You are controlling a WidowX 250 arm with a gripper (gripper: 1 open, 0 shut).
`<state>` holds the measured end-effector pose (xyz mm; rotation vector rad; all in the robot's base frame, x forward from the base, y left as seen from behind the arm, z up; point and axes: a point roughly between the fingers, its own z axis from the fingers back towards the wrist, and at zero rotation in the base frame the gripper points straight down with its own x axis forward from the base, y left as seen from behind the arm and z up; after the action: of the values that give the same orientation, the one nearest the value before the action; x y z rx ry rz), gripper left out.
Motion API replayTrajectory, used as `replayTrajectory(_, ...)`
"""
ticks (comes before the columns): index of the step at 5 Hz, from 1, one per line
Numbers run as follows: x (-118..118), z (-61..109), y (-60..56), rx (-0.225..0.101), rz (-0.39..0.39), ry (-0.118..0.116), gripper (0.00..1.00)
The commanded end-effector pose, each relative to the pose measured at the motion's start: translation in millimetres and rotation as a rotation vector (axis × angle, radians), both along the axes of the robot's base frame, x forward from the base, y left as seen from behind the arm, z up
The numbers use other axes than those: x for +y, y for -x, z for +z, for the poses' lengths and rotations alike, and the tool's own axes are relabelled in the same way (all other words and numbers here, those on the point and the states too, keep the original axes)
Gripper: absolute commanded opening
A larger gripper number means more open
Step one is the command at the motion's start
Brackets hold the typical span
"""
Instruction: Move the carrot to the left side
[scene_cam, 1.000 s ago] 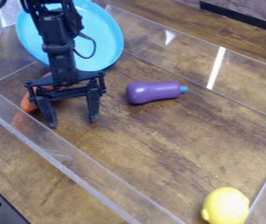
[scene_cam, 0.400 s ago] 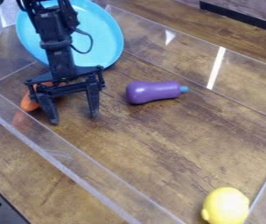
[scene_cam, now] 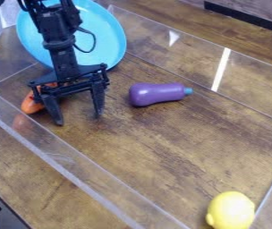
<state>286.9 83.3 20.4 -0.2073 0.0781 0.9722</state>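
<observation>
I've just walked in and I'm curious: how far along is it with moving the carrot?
The carrot already lies toward the picture's left edge. Nothing looks gripped: the open gripper is beside it. Perhaps only backing away remains, though a grasp may yet come.

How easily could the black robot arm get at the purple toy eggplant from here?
Probably quite easily: the black tool looks open, and only bare wooden tabletop shows between it and the purple toy eggplant.

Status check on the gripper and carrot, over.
Gripper open, low over the table. Carrot beside it at the left, partly hidden. Eggplant off to the right.
</observation>
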Motion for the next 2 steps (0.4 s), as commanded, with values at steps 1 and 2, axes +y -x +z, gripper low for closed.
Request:
replayTrajectory(1,6.8,13.0,-7.0,-0.056,0.034,-0.019,1.00)
replayTrajectory(2,5.2,14.4,-6.8,-0.063,0.050,-0.018,1.00)
